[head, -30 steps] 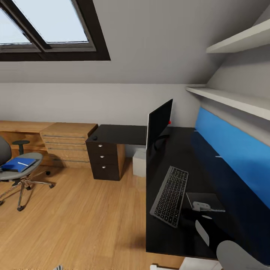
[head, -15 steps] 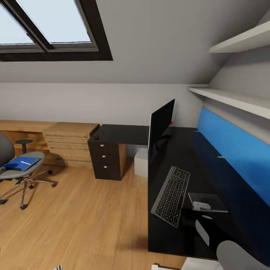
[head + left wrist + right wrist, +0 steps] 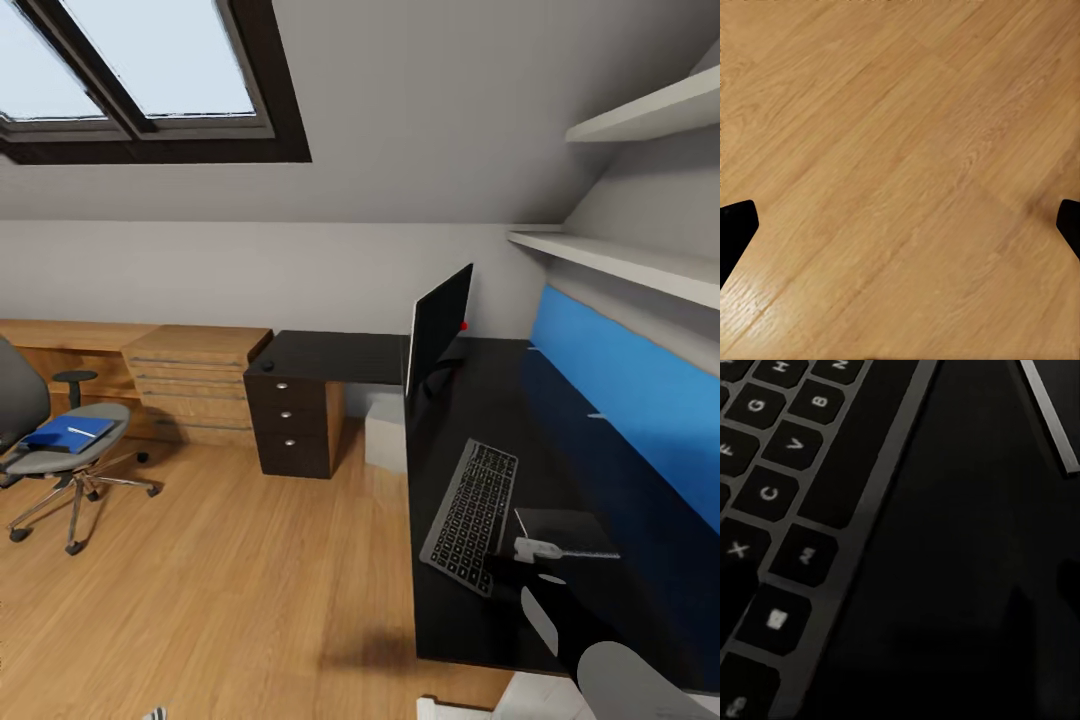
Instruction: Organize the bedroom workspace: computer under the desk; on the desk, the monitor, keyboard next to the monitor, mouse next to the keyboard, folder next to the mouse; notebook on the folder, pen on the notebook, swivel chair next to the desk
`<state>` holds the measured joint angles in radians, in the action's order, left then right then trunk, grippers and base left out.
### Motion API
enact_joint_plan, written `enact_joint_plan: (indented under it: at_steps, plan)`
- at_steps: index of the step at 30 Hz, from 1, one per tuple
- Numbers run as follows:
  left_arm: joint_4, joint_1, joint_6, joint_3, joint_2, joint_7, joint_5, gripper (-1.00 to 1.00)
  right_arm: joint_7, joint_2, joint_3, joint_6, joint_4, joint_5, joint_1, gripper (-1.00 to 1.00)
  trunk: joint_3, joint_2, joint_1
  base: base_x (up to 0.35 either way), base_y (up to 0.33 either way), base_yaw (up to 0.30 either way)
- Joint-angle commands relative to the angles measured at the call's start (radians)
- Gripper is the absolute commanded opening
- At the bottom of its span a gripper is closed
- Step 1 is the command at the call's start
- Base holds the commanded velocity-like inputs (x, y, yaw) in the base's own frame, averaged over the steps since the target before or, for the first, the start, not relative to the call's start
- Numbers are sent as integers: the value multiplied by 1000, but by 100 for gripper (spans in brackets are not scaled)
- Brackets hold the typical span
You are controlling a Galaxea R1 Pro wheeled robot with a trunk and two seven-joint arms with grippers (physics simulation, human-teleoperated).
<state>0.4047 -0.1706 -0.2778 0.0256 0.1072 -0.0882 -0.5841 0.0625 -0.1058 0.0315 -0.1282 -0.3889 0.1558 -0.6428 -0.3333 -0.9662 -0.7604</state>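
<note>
Left gripper [image 3: 900,225] fingers spread wide, empty, over plank floor [image 3: 900,112]. Right fingers' state could not be told; keyboard [image 3: 470,516] lay beside them on desk [image 3: 470,400]. Blue folder [image 3: 68,434] sat well apart on swivel chair [image 3: 60,450]; best approach chair squarely

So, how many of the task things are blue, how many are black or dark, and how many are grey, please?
Blue: 1, the folder.
Black or dark: 5, the desk, monitor, keyboard, mouse, notebook.
Grey: 2, the swivel chair, computer.
Total: 8.
</note>
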Motion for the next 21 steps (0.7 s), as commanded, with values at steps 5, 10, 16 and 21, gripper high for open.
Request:
enact_joint_plan:
  at_steps: [5,10,16,21]
  plan:
    - [0,-1,-2,-2,0,-2,-5,100,4,0,-1,-5,-2,10,0,100,-1,-1,0,-1,213,0]
    - [0,0,-2,-3,0,-2,-5,100,4,0,-1,-5,-2,10,0,100,-1,-1,0,0,126,0]
    - [0,0,-3,-3,0,-3,-4,100,4,0,-1,-5,-2,10,0,100,-1,-1,0,0,115,0]
    - [0,-1,-3,-3,0,-4,-5,100,3,0,-1,-5,-2,10,0,100,-1,-1,0,0,132,0]
